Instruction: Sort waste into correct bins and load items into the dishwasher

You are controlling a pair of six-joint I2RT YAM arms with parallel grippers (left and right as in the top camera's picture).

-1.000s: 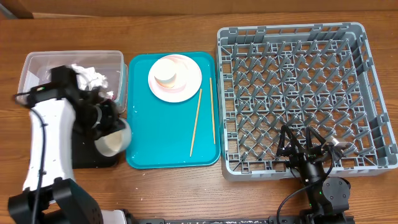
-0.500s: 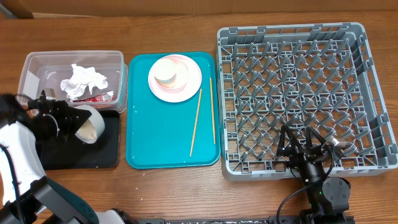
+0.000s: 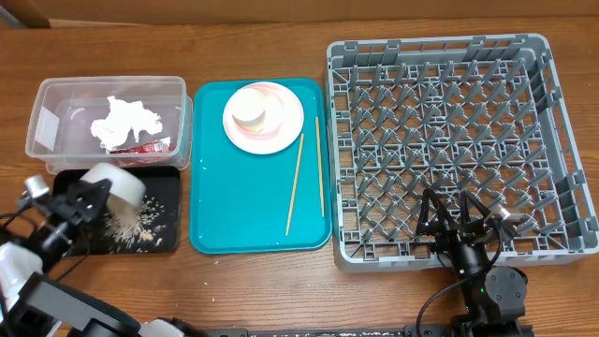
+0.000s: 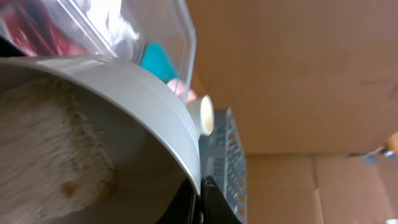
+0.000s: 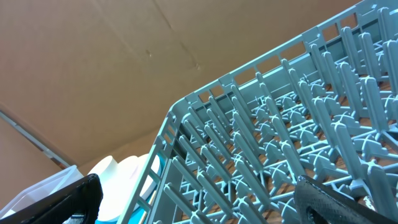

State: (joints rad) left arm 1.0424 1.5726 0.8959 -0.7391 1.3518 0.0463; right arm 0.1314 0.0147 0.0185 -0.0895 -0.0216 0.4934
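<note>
One pale grey-white bowl (image 3: 112,184), pinched seemingly at its rim in left gripper (image 3: 80,201), tipped over black tray (image 3: 70,245), rice (image 3: 126,225) scattered beneath. Dish rack (image 3: 440,45) well off rightward, past teal tray (image 3: 243,206); right gripper (image 3: 463,220) nearer it, fingers spread, empty.

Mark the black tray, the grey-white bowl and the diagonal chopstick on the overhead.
black tray (image 3: 168,183): overhead view, bare floor near its upper right corner in the picture.
grey-white bowl (image 3: 116,183): overhead view, outer wall of the tipped bowl.
diagonal chopstick (image 3: 294,185): overhead view, middle of the shaft.
</note>
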